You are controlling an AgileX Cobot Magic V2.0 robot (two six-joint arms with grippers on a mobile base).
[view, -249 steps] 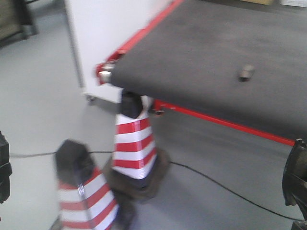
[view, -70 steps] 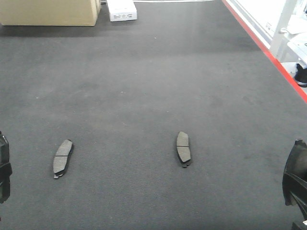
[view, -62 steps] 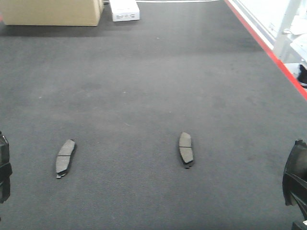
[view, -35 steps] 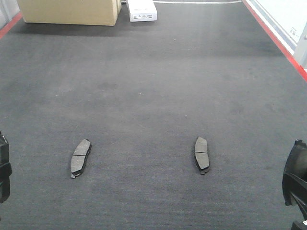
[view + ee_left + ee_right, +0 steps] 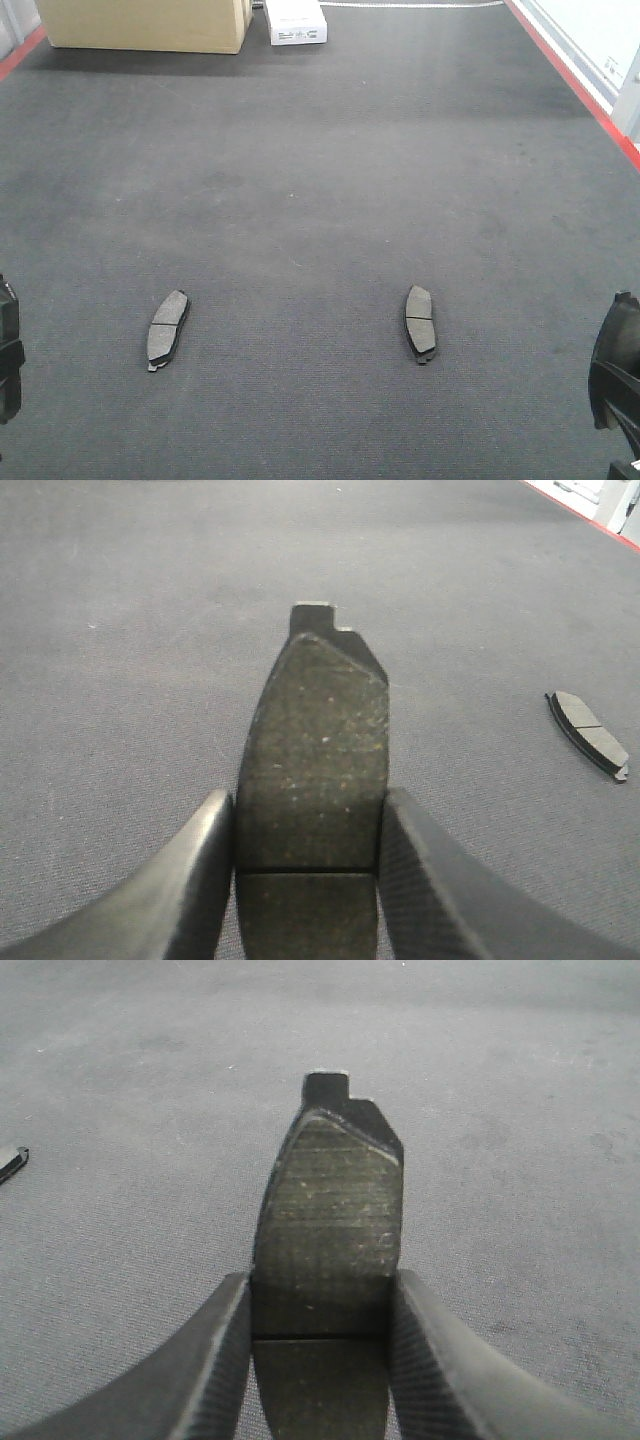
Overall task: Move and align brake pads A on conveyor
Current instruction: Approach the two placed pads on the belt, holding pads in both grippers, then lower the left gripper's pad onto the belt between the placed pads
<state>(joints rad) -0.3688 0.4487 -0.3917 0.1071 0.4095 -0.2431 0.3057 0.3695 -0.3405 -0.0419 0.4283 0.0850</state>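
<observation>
Two brake pads A lie apart on the dark grey conveyor (image 5: 320, 180), long sides running away from me: one on the left (image 5: 167, 329), one on the right (image 5: 420, 323). My left gripper (image 5: 308, 810) is shut on a third pad (image 5: 315, 730), held above the belt with its friction face up and its tab pointing forward. A lying pad (image 5: 588, 735) shows to its right. My right gripper (image 5: 322, 1290) is shut on a fourth pad (image 5: 330, 1210), held the same way. A sliver of a lying pad (image 5: 10, 1163) shows at that view's left edge.
A cardboard box (image 5: 145, 22) and a small white box (image 5: 296, 22) stand at the belt's far end. Red edge strips run along the right side (image 5: 575, 80) and the far left corner (image 5: 18, 55). Dark arm parts sit at the front view's lower corners (image 5: 615, 380).
The view swung from striped traffic cones on the floor onto the belt. Both lying pads drifted right in the view, then held still over the last half second.
</observation>
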